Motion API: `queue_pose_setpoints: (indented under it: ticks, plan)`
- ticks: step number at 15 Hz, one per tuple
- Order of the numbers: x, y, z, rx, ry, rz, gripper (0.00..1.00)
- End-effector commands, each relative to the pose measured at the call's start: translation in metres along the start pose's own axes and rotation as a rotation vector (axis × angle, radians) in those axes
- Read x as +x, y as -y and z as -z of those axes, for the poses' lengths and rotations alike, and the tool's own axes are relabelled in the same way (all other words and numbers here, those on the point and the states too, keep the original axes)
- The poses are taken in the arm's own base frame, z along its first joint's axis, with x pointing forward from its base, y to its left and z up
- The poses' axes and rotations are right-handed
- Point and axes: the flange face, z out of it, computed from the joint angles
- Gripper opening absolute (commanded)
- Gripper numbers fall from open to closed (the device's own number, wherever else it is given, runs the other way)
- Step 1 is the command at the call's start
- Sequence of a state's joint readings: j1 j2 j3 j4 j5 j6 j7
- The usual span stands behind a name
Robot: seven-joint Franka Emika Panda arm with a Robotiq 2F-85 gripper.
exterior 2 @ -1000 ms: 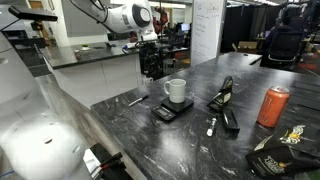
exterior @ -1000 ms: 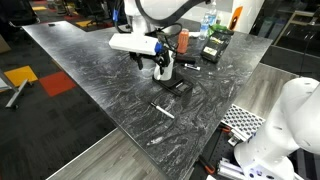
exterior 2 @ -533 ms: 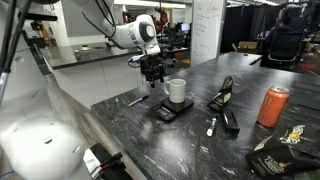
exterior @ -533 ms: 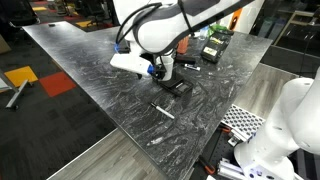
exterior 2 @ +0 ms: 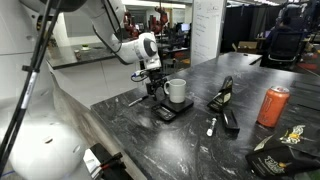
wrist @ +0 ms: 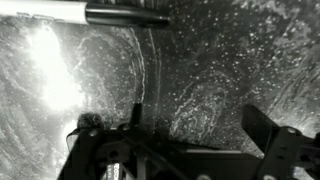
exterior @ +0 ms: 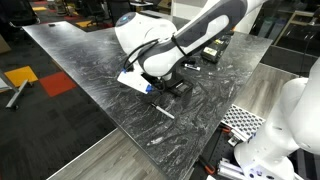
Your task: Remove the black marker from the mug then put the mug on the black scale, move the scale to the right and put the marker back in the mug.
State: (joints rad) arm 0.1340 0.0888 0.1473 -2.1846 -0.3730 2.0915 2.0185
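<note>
The mug (exterior 2: 177,91) sits on top of the black scale (exterior 2: 166,111), near the middle of the table (exterior 2: 200,150), so that part of the job looks done. The black marker (exterior 2: 135,99) lies flat on the table just left of the scale. It is out of the mug, I think so that it cannot tip out while the scale is slid along. The gripper (exterior 2: 152,88) hangs low, just beside the mug on its left. Its two fingers are spread apart with nothing between them. It looks ready to push or grab the scale, though it might be going for the marker instead. In an exterior view the big arm (exterior: 170,45) covers the mug, but much of the scale and the marker (exterior: 162,109) show. In the wrist view the marker (wrist: 125,15) is cut off at the top edge. That picture is grey and shiny, so I cannot tell if the fingers touch the table.
</note>
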Motion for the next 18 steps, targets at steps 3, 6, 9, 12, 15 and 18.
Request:
queue_pose_setpoints:
  ticks: [3, 6, 9, 12, 15, 18]
  plan:
    - [0.008, -0.005, -0.002, -0.029, -0.093, -0.048, 1.0]
    - [0.014, -0.006, -0.004, -0.049, -0.119, -0.05, 1.0]
    - [0.019, -0.007, -0.01, -0.065, -0.129, -0.049, 1.0]
    - [0.027, -0.008, -0.016, -0.063, -0.134, -0.057, 1.0]
    - [0.037, -0.012, -0.021, -0.065, -0.14, -0.076, 1.0]
    - [0.047, -0.017, -0.025, -0.071, -0.143, -0.091, 1.0]
